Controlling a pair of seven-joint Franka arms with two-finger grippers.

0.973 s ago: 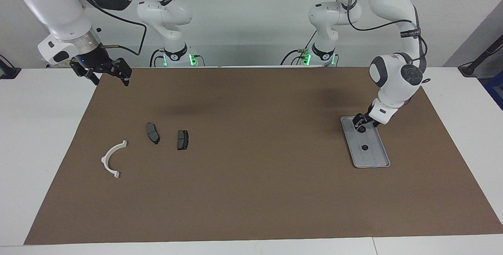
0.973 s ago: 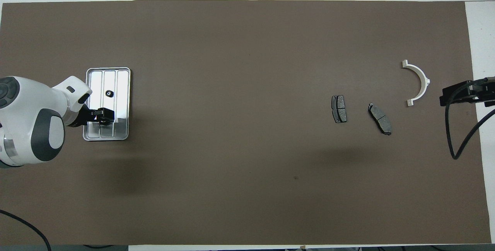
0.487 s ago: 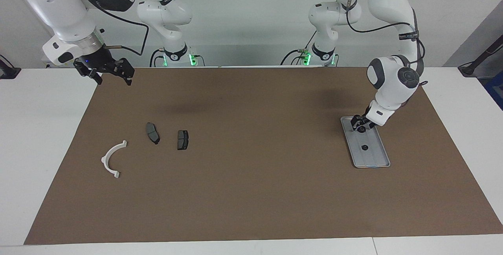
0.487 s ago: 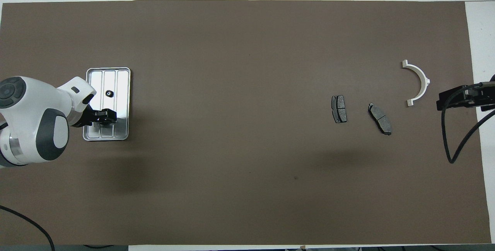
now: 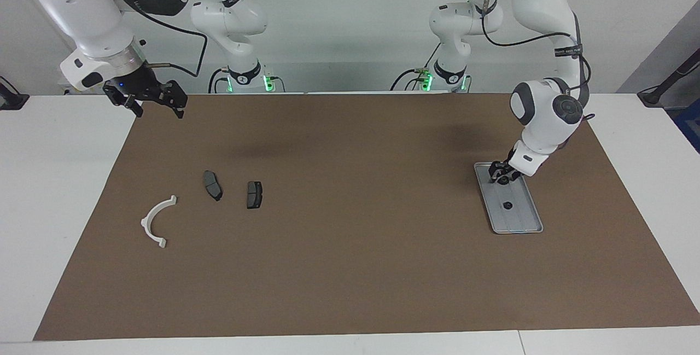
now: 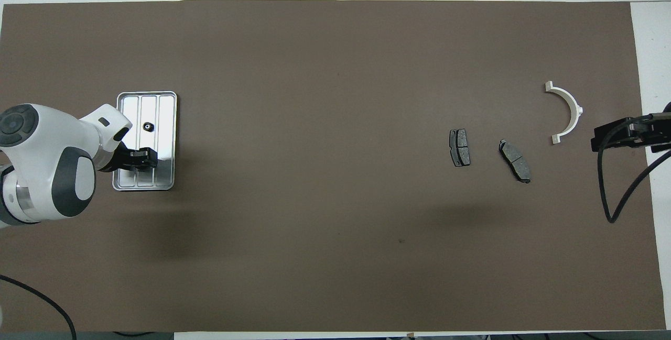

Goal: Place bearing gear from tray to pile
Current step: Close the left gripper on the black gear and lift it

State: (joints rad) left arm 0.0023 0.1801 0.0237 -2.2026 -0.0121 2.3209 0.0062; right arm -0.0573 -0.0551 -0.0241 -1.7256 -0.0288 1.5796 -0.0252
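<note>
You have the tray point(image 5: 519, 218), a flat silver-grey rectangle with rounded corners, a raised rim and lengthwise ridges, lying under the left gripper point(image 5: 500, 179), whose jaws sit over its end nearer the robots. 1 small dark bearing gear point(image 5: 507, 205) lies flat in the tray, a little clear of those jaws. A 2nd dark gear point(image 5: 503, 181) shows at the jaws' tips; it is not clamped. Your pile sits well apart from those jaws, below the raised right gripper point(image 5: 154, 104): 1 white semicircular bracket point(image 5: 155, 220) and 2 dark grey brake pads point(image 5: 213, 185), point(image 5: 254, 194), all flat, none touching.
</note>
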